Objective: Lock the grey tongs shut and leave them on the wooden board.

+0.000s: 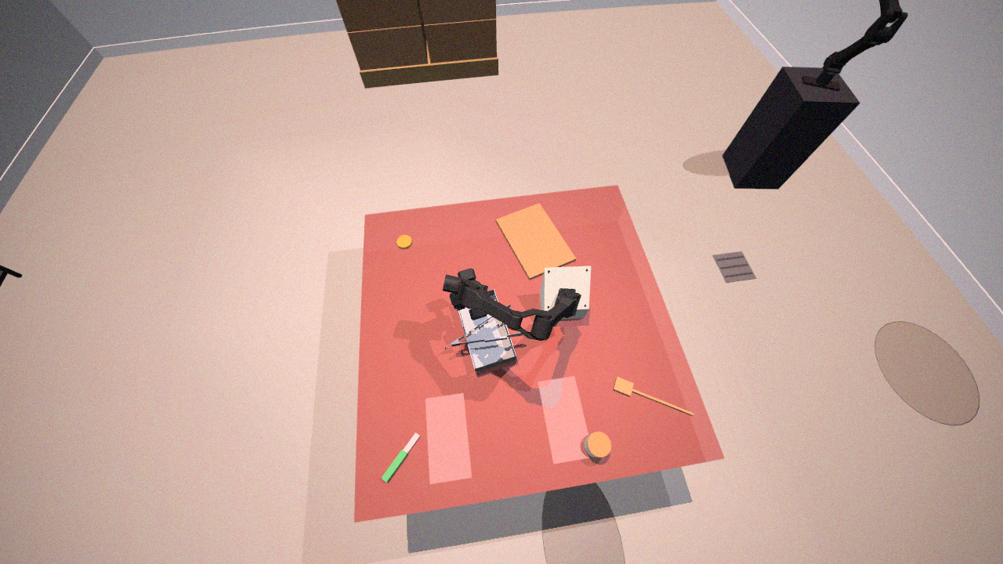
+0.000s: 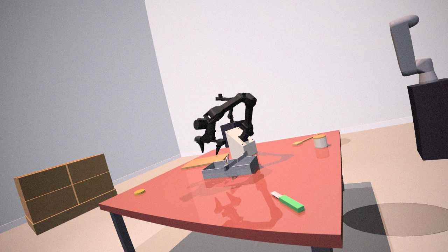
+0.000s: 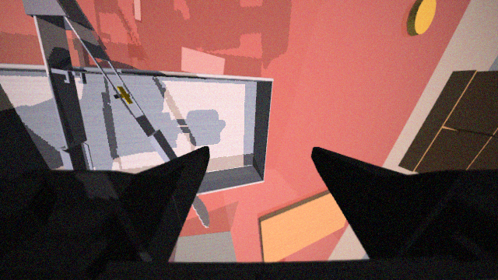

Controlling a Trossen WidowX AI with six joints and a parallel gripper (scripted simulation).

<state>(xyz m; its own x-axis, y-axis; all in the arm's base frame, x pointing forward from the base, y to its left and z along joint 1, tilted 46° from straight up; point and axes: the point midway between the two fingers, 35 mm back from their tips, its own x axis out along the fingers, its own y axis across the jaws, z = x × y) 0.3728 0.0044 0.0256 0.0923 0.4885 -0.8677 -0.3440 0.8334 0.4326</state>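
The grey tongs [image 1: 459, 343] [image 2: 239, 159] [image 3: 68, 109] lie spread open across the roasting tin [image 1: 495, 365] [image 2: 212, 174] [image 3: 261, 128]. Their two legs meet beyond the tin's long side, at the top left of the wrist view. One leg bears a small yellow mark [image 3: 124, 95], and its rounded end shows past the tin's near rim there. My gripper [image 2: 209, 153] [image 3: 261, 151] is open and empty, above one end of the tin, with its fingers pointing down. In the top view its fingers are hidden by the arm. The wooden board [image 1: 534, 240] [image 2: 205, 161] [image 3: 299, 229] lies bare beside the arm's base.
The cream base block [image 1: 566, 283] [image 2: 235, 144] stands close to the tin and board. A yellow disc [image 1: 403, 241] [image 2: 139, 191] [image 3: 425, 16], a green-handled knife [image 1: 396, 464] [image 2: 291, 203], a wooden spatula [image 1: 652, 397] and a lidded jar [image 1: 598, 444] [image 2: 320, 141] lie farther out.
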